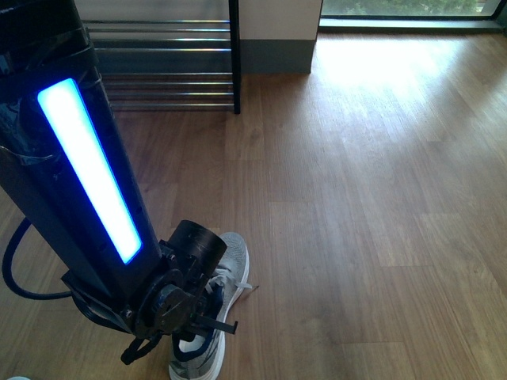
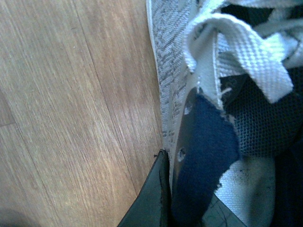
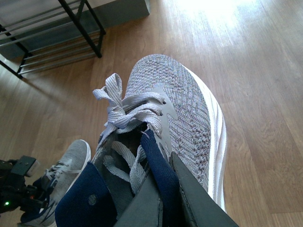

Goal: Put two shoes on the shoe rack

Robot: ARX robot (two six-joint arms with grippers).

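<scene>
Left gripper [image 1: 196,321]: you see it down at the opening of the first sneaker [image 1: 230,257], which rests on the wood floor [image 1: 356,198], toe toward the rack [image 1: 170,55]. In the left wrist view, one finger [image 2: 151,203] lies against the outer wall and the navy collar [image 2: 203,156] is pinched.

Right gripper [image 3: 164,179]: its fingers are clamped on the collar of the second sneaker [image 3: 180,104]. You cannot tell whether that sneaker is off the floor. Neither sneaker is near the rack.
</scene>
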